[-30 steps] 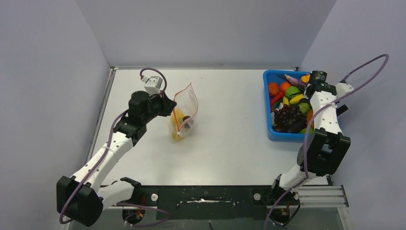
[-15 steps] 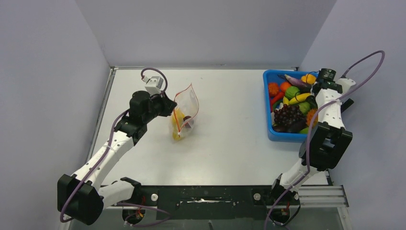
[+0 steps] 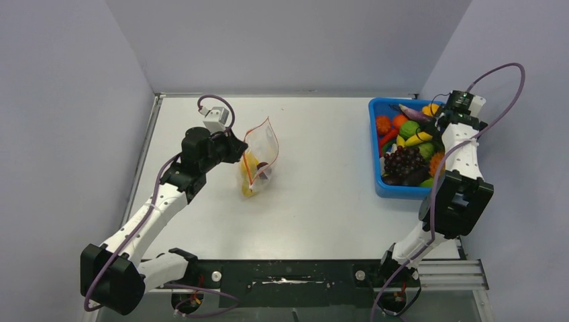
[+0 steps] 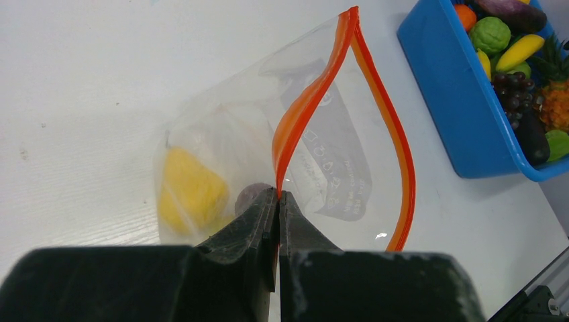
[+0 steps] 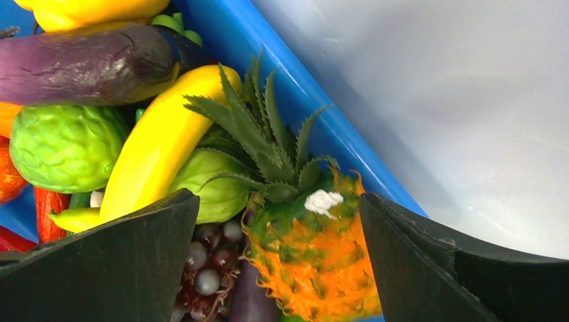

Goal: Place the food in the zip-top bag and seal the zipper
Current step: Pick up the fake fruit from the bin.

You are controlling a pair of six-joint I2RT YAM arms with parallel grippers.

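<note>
The clear zip-top bag (image 3: pixel 263 149) stands open at the table's left-middle. My left gripper (image 3: pixel 233 149) is shut on the near lip of its red zipper (image 4: pixel 302 114); in the left wrist view the jaws (image 4: pixel 278 194) pinch the strip, and the far lip (image 4: pixel 402 168) bows away. A yellow piece (image 4: pixel 188 191) and a dark purple piece (image 4: pixel 249 196) lie inside the bag. My right gripper (image 5: pixel 278 198) is open over the food in the blue bin, straddling the orange pineapple (image 5: pixel 315 261). A banana (image 5: pixel 154 147) and grapes (image 5: pixel 204 261) lie beside it.
The blue bin (image 3: pixel 373 144) sits at the table's back right against the right wall, and holds an eggplant (image 5: pixel 80 64), a green bumpy fruit (image 5: pixel 64 144) and other pieces. Its right wall (image 5: pixel 295 87) runs close to the grey side wall.
My right wrist has swung back over the bin's right side. My left gripper and the bag have not moved.
</note>
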